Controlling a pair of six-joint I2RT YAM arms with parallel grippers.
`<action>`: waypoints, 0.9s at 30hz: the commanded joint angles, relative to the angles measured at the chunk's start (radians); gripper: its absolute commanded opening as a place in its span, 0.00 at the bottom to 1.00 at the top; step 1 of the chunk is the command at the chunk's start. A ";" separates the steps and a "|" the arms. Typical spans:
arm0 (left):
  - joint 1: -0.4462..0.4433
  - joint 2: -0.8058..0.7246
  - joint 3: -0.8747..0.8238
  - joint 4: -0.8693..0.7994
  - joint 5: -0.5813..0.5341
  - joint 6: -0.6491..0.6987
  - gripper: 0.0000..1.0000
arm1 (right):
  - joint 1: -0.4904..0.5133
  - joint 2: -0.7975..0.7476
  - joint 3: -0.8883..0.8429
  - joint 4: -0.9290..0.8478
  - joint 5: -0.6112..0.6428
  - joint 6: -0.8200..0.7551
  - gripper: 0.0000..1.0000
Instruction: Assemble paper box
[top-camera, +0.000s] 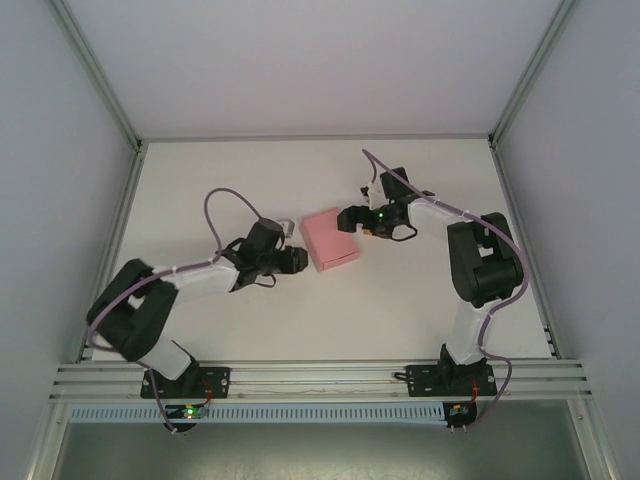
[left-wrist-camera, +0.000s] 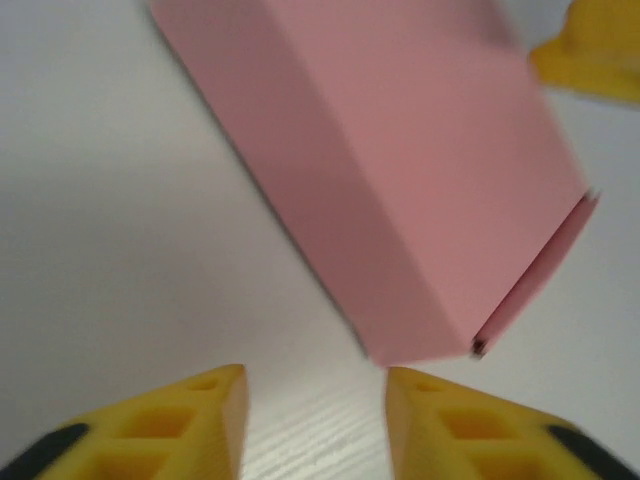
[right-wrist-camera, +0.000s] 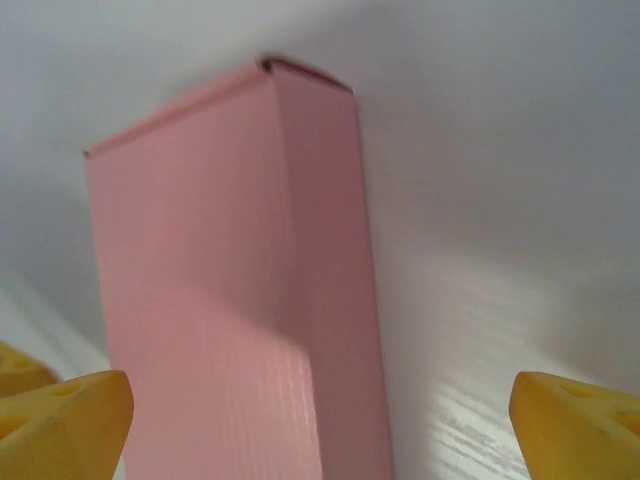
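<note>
The left end effector (left-wrist-camera: 312, 425) has its two yellow fingers (left-wrist-camera: 205, 425) a little apart, and nothing is in the gap. It sits just beside the paper box (left-wrist-camera: 400, 170), pointing at one of the box's corners.

The right end effector (right-wrist-camera: 318, 420) is on the other side of the box. Its fingers are spread very wide. The box lies between them, but they are not pinching it. One finger is well apart from the box. I cannot tell if the other finger touches the box's edge.

The box is pink and made of thin card. It is folded into a flat, closed shape with four straight sides and sharp edges. It lies flat on the white table (top-camera: 400, 310), turned a little slantwise. Its top is smooth, with faint fine lines across it. At one short end a flap is tucked in, and a thin dark slit shows there.
</note>
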 joint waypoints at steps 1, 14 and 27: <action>-0.012 0.027 0.006 0.118 0.163 0.027 0.28 | 0.019 0.023 -0.003 -0.026 -0.021 -0.022 0.92; -0.018 0.191 0.092 0.128 0.204 0.070 0.07 | 0.056 0.082 -0.011 -0.046 -0.058 -0.003 0.73; -0.019 0.264 0.085 0.435 0.083 -0.044 0.06 | 0.160 0.119 -0.130 0.045 -0.134 0.133 0.38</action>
